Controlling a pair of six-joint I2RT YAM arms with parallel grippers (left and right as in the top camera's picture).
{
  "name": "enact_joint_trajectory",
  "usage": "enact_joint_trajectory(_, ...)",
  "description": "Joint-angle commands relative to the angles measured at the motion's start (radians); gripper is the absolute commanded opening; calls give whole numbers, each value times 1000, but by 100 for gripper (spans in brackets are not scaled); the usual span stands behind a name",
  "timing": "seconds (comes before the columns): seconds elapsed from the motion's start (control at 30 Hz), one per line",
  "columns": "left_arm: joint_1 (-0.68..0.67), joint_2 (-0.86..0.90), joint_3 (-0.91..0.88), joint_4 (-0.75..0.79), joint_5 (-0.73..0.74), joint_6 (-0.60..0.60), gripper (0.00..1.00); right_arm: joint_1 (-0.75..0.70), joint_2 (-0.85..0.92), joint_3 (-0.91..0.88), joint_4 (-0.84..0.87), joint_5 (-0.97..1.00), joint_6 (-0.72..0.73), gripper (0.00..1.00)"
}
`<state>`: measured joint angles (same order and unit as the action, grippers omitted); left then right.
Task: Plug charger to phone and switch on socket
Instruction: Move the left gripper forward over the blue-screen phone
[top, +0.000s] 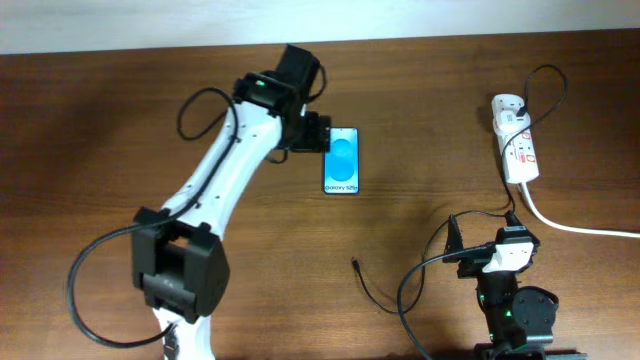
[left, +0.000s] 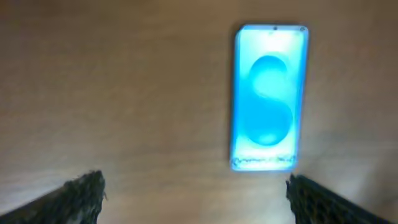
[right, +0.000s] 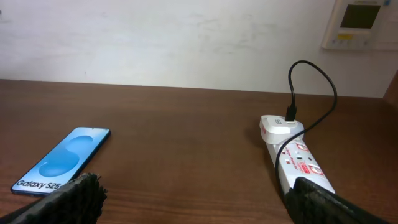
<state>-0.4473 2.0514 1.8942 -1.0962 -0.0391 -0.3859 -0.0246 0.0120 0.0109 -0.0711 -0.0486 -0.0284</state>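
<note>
Our left gripper (left: 196, 190) hung spread wide near the phone (top: 341, 160). The right gripper (right: 196, 199) was spread too. The charger (top: 356, 264) tip lay well apart from the phone. We thought its thin cable was floppy, so the stiff tip looked best to pinch.

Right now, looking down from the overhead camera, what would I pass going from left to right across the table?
Left arm → phone → socket
</note>
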Motion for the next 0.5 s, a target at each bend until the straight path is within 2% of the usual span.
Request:
enact_joint_trajectory(0.0,-55,11,15,71,6,-145,99,-2,-6,-5,-6,5,7,98)
enact_joint_trajectory(0.1,-95,27,14,144,5,-164,99,-2,-6,-5,-6,5,7,98)
enact_joint_trajectory(0.2,-114,87,14,155,5,-277,99,-2,-6,-5,-6,5,7,98)
enact_joint_trajectory(0.33,-116,157,14,214,5,-277,99,-2,-6,-5,-6,5,7,98)
enact_joint_trajectory(0.47,-136,171,14,236,-110,-276,99,-2,-6,-5,-7,5,7,99)
